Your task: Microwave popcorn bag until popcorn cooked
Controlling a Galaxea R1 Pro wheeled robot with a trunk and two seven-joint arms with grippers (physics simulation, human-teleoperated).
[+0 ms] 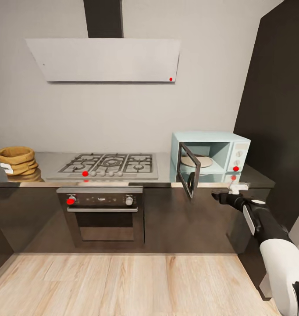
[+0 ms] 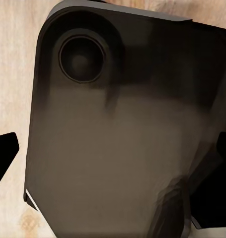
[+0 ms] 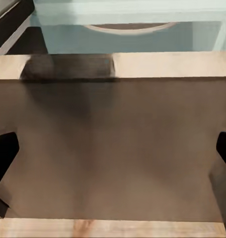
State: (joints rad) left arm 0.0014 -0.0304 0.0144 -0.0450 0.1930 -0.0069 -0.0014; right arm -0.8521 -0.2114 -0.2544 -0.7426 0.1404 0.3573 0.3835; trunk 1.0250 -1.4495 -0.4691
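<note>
The popcorn bag (image 1: pixel 17 160), a tan crumpled sack with a white label, sits at the far left of the grey countertop (image 1: pixel 48 164). At the right end stands the mint-white microwave (image 1: pixel 235 151), its dark glass door (image 1: pixel 186 169) swung open toward me and a round plate (image 1: pixel 202 161) inside. My right gripper (image 1: pixel 222 194) hangs in front of the counter edge, just below and right of the open door. In the right wrist view its fingers (image 3: pixel 4 153) stand wide apart, open and empty. The left gripper (image 2: pixel 113 158) is open too, over a dark part of my own body.
A steel gas hob (image 1: pixel 110 164) lies between bag and microwave, with a dark oven (image 1: pixel 103 213) under it and a white flat hood (image 1: pixel 103 59) above. A tall dark cabinet (image 1: pixel 276 109) closes off the right side. Wooden floor (image 1: pixel 123 285) stretches in front of the cabinets.
</note>
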